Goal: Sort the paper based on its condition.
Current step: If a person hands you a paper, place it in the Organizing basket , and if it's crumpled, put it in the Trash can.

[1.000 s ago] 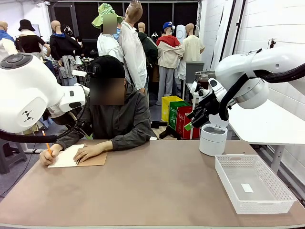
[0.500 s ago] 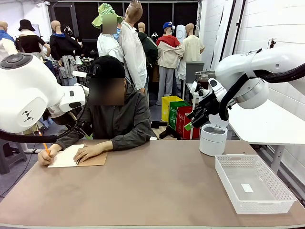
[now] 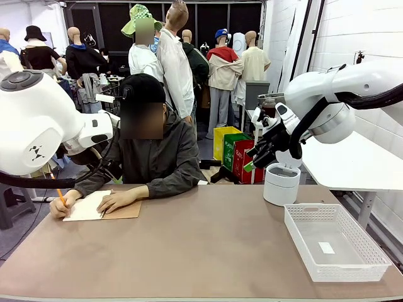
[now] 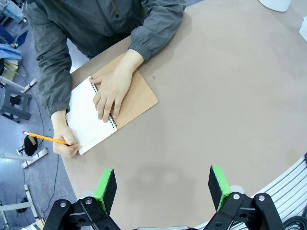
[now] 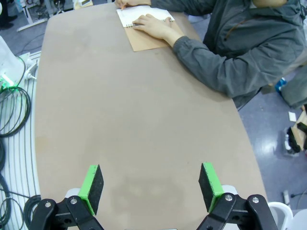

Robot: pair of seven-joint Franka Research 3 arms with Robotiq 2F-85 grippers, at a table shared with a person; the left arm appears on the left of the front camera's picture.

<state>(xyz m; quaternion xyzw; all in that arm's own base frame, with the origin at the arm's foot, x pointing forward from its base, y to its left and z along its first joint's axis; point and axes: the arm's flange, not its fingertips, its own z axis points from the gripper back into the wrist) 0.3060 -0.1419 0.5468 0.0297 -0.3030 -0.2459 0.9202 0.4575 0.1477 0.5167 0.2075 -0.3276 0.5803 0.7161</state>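
The left pincer and right pincer are hanging released over the brown table; a person is writing in a tan notebook.

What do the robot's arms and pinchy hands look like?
The left arm and right arm are chunky, rounded, glossy white, each with a black cable. The left gripper and right gripper are black with two bright green pads.

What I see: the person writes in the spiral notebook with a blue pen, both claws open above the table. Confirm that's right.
One error: it is an orange pencil, not a blue pen, as the left wrist view shows. The person does write in the spiral notebook, and the left claw and right claw are open above the table.
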